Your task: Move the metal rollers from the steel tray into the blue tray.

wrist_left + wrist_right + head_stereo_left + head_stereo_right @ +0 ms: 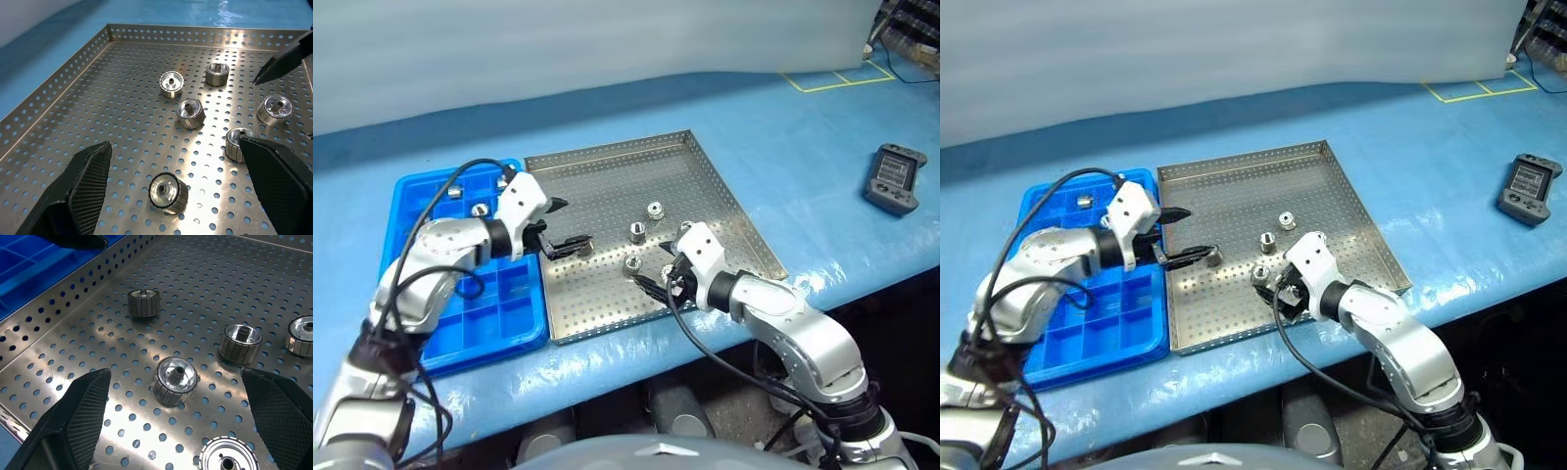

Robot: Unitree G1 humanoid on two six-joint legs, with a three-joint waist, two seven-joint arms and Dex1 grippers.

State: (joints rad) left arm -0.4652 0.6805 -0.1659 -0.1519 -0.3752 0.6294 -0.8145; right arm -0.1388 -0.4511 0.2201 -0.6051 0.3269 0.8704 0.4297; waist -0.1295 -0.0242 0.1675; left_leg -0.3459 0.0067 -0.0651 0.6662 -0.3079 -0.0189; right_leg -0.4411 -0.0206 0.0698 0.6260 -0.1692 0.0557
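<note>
Hiding one roller (631, 263) on the steel tray (724, 191), right hand (658, 284) gapes, left hand (563, 225) too

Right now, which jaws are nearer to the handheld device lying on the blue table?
Right. The right gripper is over the steel tray near its front edge; the left gripper is farther from the handheld device, by the blue tray.

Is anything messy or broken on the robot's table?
Nothing looks broken or spilled. The metal rollers sit scattered loosely on the steel tray, all upright, which fits parts waiting to be moved. A few already sit in the blue tray. A dark handheld device lies off to the side.
</note>
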